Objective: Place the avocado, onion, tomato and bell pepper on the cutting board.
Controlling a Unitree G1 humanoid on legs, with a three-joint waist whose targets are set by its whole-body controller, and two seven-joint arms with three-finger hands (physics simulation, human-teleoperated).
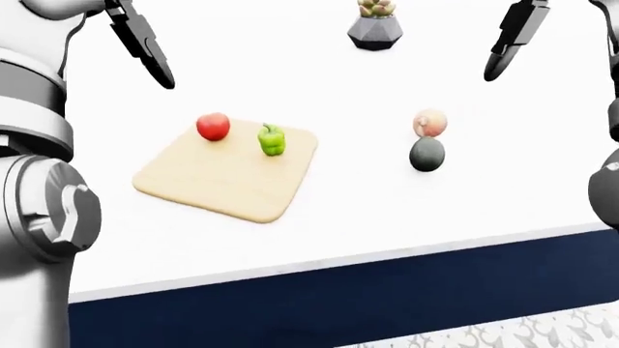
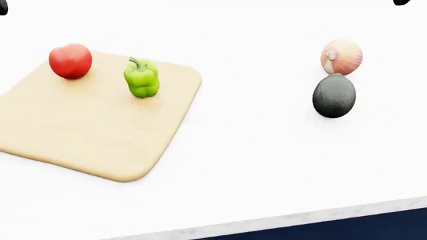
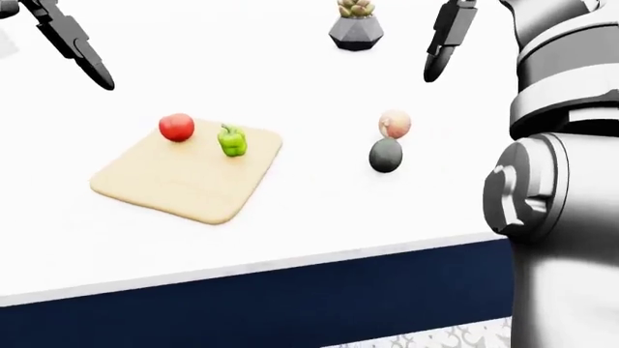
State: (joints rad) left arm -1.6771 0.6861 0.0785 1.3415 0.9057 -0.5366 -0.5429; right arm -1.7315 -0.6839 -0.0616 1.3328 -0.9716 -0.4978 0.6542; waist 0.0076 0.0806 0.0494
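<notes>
A white counter (image 2: 254,165) with a dark blue face fills the views. On it the tan cutting board (image 2: 80,130) carries a red tomato (image 2: 70,60) and a green bell pepper (image 2: 142,77) near its upper edge. To the right, well apart from the board, the dark avocado (image 2: 334,95) touches the pale onion (image 2: 341,57) above it. Higher up, the left hand (image 1: 145,51) and right hand (image 1: 508,40) hang empty over the counter, fingers straight; their spread cannot be told. A potted succulent (image 1: 375,25) stands farthest off.
</notes>
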